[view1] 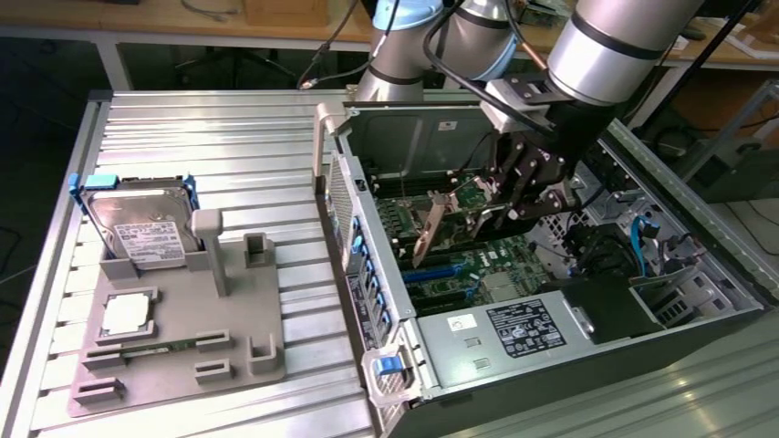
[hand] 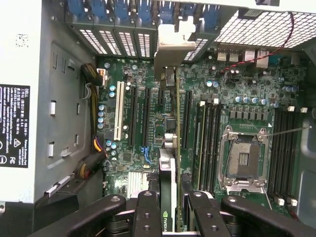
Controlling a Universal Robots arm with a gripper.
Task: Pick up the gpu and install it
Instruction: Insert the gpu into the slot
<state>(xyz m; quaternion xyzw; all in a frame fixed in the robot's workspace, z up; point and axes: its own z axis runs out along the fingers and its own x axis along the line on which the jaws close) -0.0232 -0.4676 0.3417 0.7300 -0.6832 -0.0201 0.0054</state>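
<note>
Well inside the case point(view1: 396, 137), claw point(view1: 512, 205) clenched on gpu point(view1: 444, 219) above the motherboard point(view1: 487, 265).

Wide overview, close wrist; common motherboard point(view1: 484, 263) point(hand: 227, 106)

Glossy green lacquer on the gpu point(view1: 457, 212) board, with a dull silver sheet-metal end bracket and a matt black cooler. Matt black finish, metal by the look, on the gripper point(view1: 517, 210). Smooth satin silver on the arm point(view1: 621, 36). Bare grey sheet metal for the computer case point(view1: 408, 137). Ribbed, brushed aluminium for the table point(view1: 207, 128). Matt grey plastic for the holder tray point(view1: 232, 319); shiny metal, a white paper label on the hard drive point(view1: 146, 233).
</note>
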